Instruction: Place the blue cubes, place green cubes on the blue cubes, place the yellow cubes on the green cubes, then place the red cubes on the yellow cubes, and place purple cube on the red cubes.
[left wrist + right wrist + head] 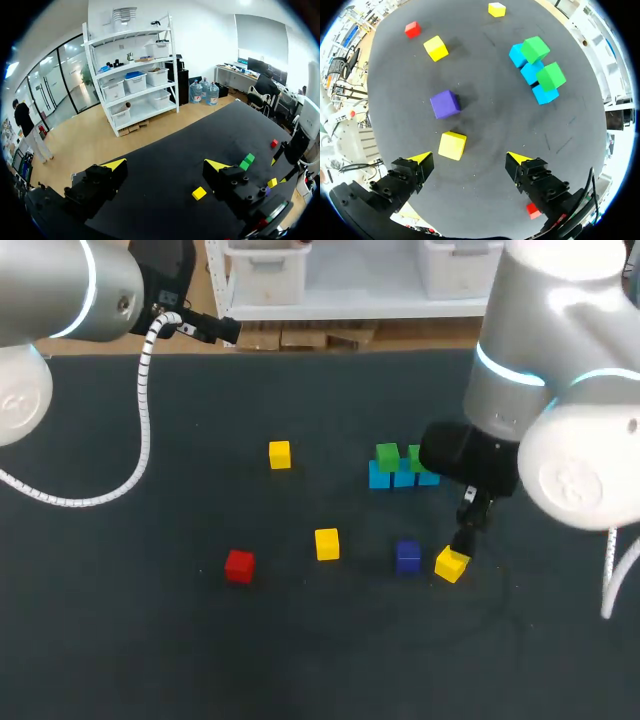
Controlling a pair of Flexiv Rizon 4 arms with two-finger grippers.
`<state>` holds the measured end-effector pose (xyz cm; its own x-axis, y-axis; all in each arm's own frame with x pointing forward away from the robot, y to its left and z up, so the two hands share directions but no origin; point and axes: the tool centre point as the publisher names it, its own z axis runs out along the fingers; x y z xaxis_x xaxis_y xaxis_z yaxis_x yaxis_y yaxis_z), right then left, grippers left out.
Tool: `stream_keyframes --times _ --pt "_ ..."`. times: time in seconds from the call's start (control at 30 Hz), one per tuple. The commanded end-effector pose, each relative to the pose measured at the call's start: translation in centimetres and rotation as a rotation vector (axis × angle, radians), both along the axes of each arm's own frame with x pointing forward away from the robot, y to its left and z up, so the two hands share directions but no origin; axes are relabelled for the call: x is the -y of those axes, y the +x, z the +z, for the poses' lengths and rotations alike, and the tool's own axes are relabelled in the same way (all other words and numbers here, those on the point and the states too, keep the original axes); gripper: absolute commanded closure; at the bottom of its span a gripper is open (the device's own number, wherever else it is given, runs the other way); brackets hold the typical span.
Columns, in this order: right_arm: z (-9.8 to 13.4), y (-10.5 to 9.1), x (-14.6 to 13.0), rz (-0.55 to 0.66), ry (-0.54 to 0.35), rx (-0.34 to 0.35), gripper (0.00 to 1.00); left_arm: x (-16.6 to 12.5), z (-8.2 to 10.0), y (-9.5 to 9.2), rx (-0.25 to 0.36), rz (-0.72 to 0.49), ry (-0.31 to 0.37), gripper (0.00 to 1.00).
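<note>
Three blue cubes (403, 477) lie in a row right of the table's middle, with two green cubes (387, 456) on them; the right wrist view shows the blue row (532, 72) and the greens (551, 76). My right gripper (470, 160) is open just above a yellow cube (452, 145), which lies ahead of its fingers without touching them; the head view shows this cube (451, 564) under the gripper (466, 532). The purple cube (408, 555) sits beside it. Two more yellow cubes (327, 543) (280, 454) and a red cube (239, 565) lie further left. My left gripper (165, 165) is open and empty, high over the far left edge.
A second red cube (533, 210) lies behind my right gripper's fingers; in the head view my right arm (560, 430) hides it. My left arm's white cable (145, 390) hangs over the table's far left part.
</note>
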<state>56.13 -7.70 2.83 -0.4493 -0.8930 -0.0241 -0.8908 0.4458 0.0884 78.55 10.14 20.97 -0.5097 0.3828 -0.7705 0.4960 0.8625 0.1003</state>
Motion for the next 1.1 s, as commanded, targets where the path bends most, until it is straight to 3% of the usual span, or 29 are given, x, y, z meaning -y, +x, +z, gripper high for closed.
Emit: stream_keyframes --times 0.03,0.3,0.4,0.43,0.47,0.57,0.67,0.93,1.1 --pt "-1.6 -0.2 -0.6 -0.006 -0.017 0.026 0.04 -0.1 0.0 0.1 -0.001 -0.004 -0.002 0.0" --pt "-3.0 0.2 -1.3 -0.009 -0.029 0.017 0.04 -0.1 0.0 0.1 -0.001 -0.004 -0.002 0.0" --pt "-3.4 0.3 -1.4 -0.003 -0.028 0.011 0.15 -0.1 0.0 0.1 -0.001 -0.004 -0.002 0.0" --pt "-3.5 0.4 -1.3 -0.002 -0.032 0.008 0.25 -0.1 0.0 0.1 -0.001 -0.004 -0.002 0.0" --pt "-3.6 0.4 -1.3 -0.001 -0.034 0.005 0.45 -0.1 0.0 0.1 -0.001 -0.004 -0.002 0.0" --pt "-3.7 0.4 -1.3 0.002 -0.035 -0.006 0.66 -0.1 0.0 0.1 -0.001 -0.004 -0.002 0.0" --pt "-3.6 0.3 -1.2 0.004 -0.035 -0.01 1.0 -0.1 0.0 0.1 -0.001 -0.004 -0.002 0.0" --pt "-2.6 -0.3 -0.5 0.038 -0.026 -0.002 1.0 -0.1 0.0 0.1 -0.001 -0.004 -0.002 0.0" --pt "0.2 -0.7 0.2 0.227 0.014 0.05 1.0 -0.1 0.0 0.1 -0.001 -0.004 -0.002 0.0"
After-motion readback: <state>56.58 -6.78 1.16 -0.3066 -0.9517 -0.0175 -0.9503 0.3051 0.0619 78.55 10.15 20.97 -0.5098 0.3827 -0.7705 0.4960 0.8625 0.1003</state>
